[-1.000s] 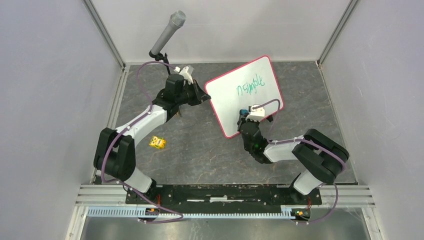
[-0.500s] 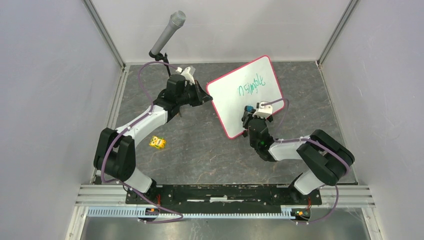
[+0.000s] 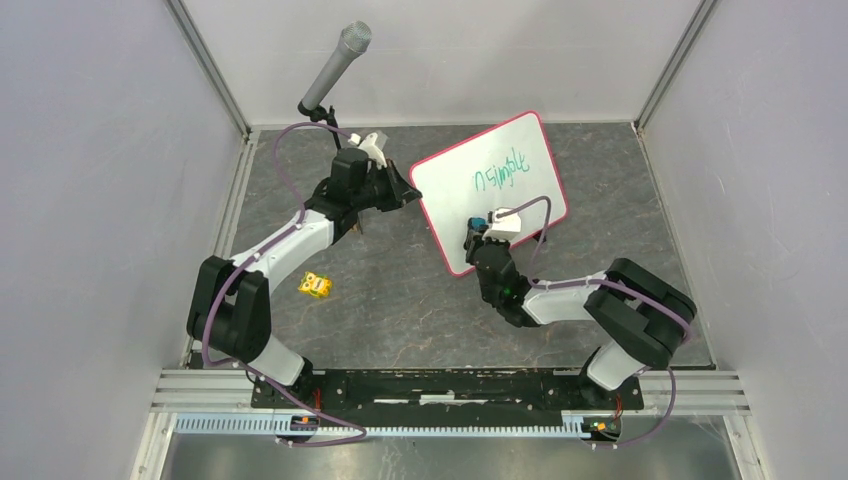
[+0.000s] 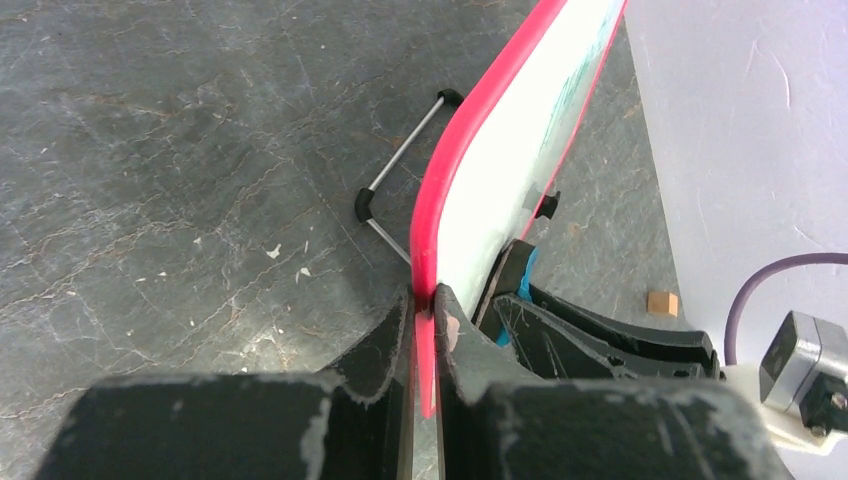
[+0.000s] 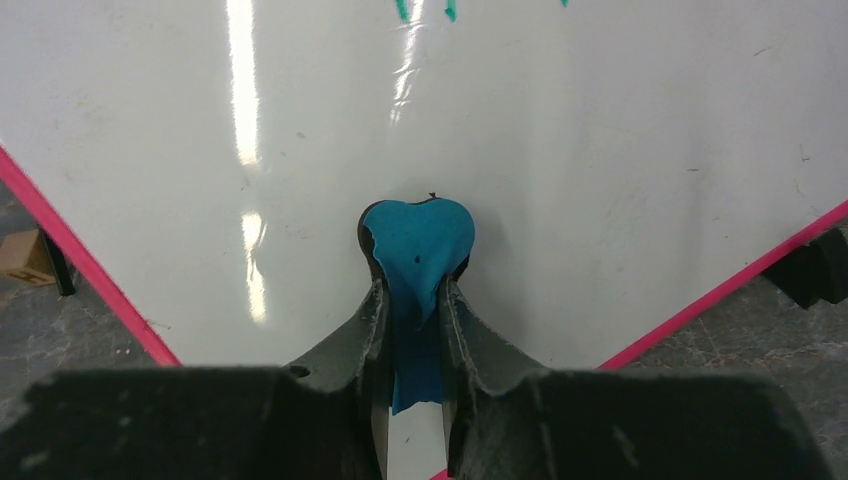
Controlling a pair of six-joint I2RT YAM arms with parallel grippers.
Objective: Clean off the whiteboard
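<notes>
whiteboard (image 3: 452, 195) upper centre: we judge it light, stiff, slick | left hand (image 4: 422, 300) clamps its pink edge | right hand (image 5: 412, 290) pinches blue pad (image 5: 418, 240) against face

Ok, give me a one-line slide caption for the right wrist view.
Right gripper holds a teal eraser pad against the whiteboard, below the green writing.

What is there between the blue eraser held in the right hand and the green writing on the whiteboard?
Only bare white board face. The right wrist view shows the blue eraser against the whiteboard, with the green writing further up.
</notes>
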